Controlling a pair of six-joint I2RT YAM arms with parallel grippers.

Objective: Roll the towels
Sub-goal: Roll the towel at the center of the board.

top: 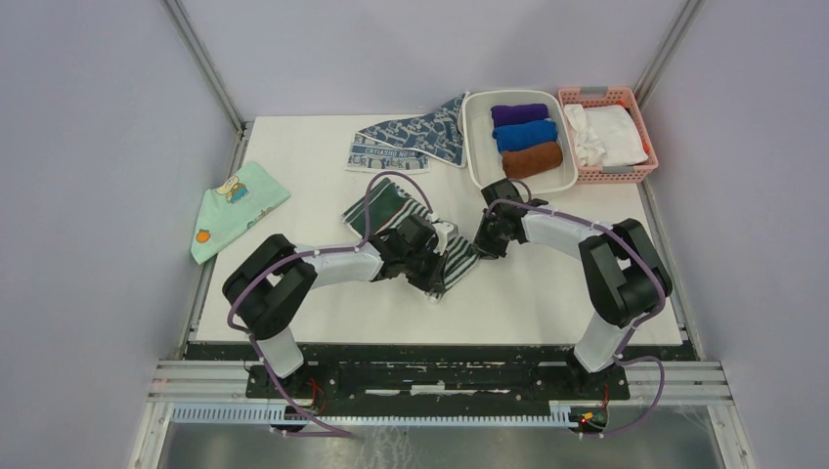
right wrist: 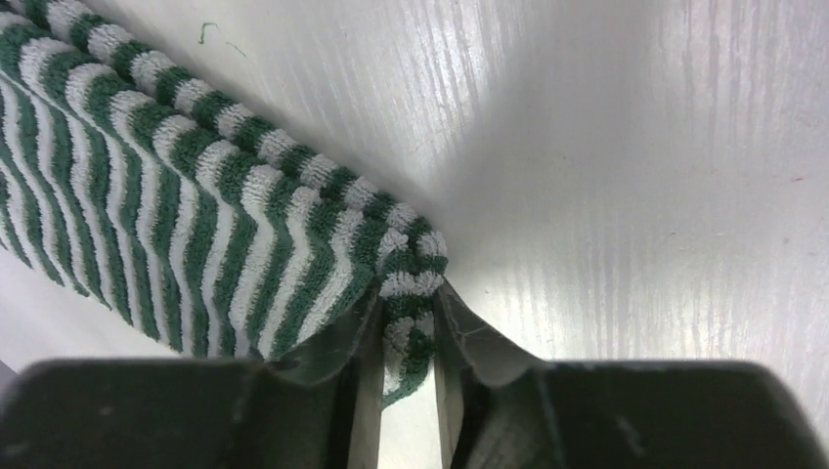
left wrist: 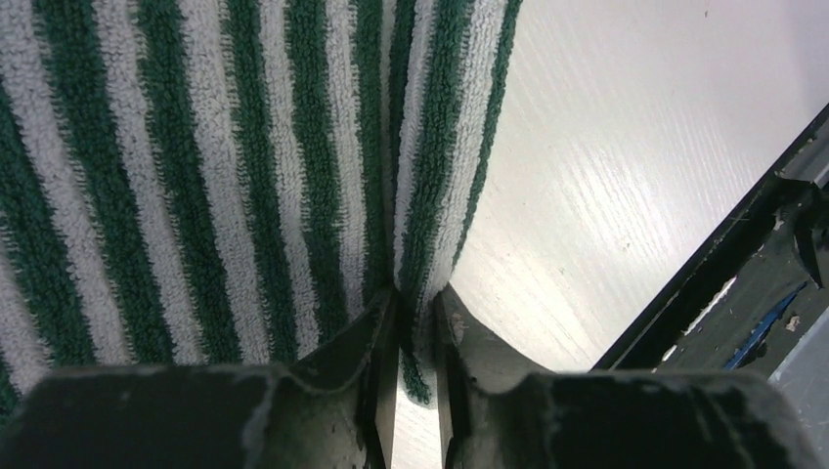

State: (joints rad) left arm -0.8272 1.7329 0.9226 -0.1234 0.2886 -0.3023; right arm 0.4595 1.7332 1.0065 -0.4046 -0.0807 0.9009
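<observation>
The green-and-white striped towel [top: 391, 207] lies folded in the middle of the table, partly under my left wrist. My left gripper [top: 440, 281] is shut on the towel's near edge, and a fold of striped cloth [left wrist: 293, 176] stands pinched between the jaws [left wrist: 415, 327]. Coming in from the right, my right gripper [top: 482, 248] is closing on the towel's right corner [right wrist: 415, 283], with layered cloth squeezed between the fingers [right wrist: 409, 327]. The blue-grey patterned towel [top: 415, 140] with a white lettered band lies folded over itself at the back of the table.
A white bin [top: 472, 147] at the back right holds purple, blue and brown rolls. A pink basket [top: 640, 174] with white cloth stands beside it. A mint-green cartoon cloth [top: 235, 205] hangs over the table's left edge. The dark front edge [left wrist: 704, 283] is near my left gripper.
</observation>
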